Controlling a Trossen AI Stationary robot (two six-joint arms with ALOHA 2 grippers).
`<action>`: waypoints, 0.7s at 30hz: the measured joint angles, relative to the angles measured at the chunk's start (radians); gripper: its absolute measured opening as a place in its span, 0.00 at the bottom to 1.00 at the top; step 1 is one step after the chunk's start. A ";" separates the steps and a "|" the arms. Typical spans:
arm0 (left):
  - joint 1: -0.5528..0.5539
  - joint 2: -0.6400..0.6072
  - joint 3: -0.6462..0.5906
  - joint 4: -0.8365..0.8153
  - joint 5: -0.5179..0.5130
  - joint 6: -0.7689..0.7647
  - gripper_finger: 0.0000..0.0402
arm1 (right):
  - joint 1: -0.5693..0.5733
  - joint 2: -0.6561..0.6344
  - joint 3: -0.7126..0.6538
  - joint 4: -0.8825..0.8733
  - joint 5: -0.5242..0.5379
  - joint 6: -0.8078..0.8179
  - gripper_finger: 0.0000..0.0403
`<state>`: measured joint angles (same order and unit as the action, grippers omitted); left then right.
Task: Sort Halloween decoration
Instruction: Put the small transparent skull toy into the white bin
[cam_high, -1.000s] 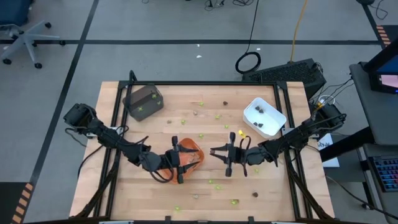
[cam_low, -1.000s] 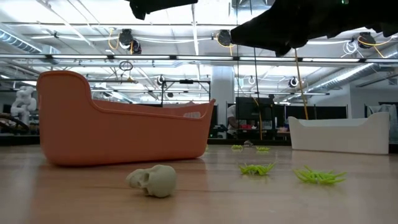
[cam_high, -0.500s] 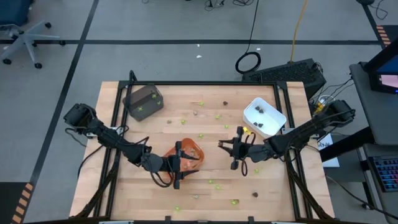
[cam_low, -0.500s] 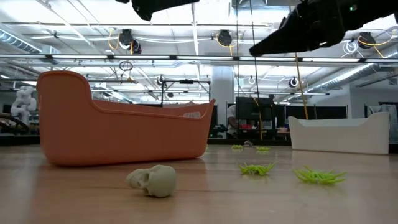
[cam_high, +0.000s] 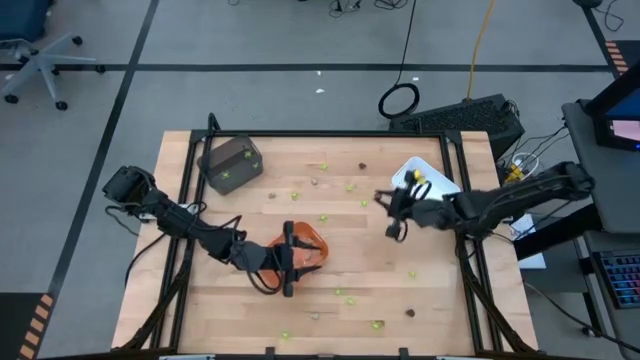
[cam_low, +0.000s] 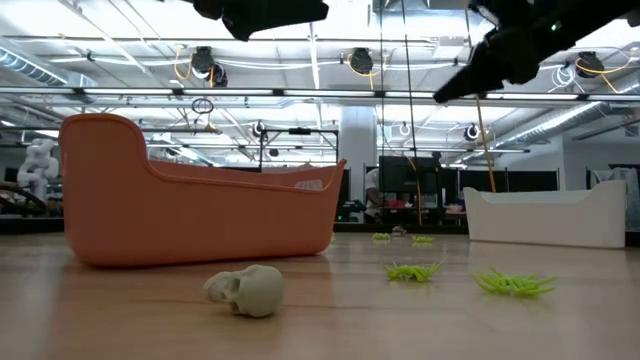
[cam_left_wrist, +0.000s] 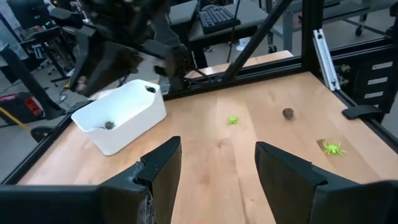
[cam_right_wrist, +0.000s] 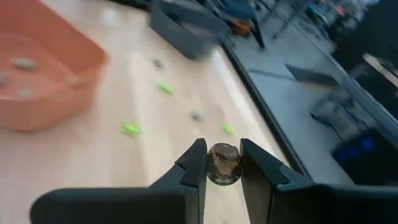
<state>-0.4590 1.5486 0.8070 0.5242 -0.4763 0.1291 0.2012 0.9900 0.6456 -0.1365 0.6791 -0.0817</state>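
Right gripper (cam_right_wrist: 223, 163), clamping brown piece (cam_right_wrist: 223, 163), nearing white tray (cam_high: 436, 178).

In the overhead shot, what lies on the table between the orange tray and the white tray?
In the high view, between the orange tray and the white tray lies bare wood with a few lime-green pieces; the right gripper hangs over that stretch, shut on a dark brown piece.

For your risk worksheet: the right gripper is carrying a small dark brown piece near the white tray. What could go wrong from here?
1. The dark brown piece is pinched only at the fingertips of the right gripper; it might slip out before reaching the white tray.
2. Released too early, it may land among the green pieces on the table.
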 joint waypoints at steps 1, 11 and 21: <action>0.003 0.000 0.000 -0.001 0.000 0.000 0.52 | -0.030 -0.020 0.000 -0.041 0.000 0.013 0.13; 0.035 0.000 0.000 -0.001 -0.003 -0.019 0.52 | -0.368 -0.077 0.000 -0.412 -0.162 0.193 0.13; 0.040 0.000 0.000 0.000 -0.003 -0.065 0.52 | -0.556 0.030 0.000 -0.495 -0.190 0.232 0.14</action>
<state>-0.4191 1.5484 0.8070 0.5241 -0.4793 0.0639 -0.3547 1.0204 0.6456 -0.6320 0.4892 0.1501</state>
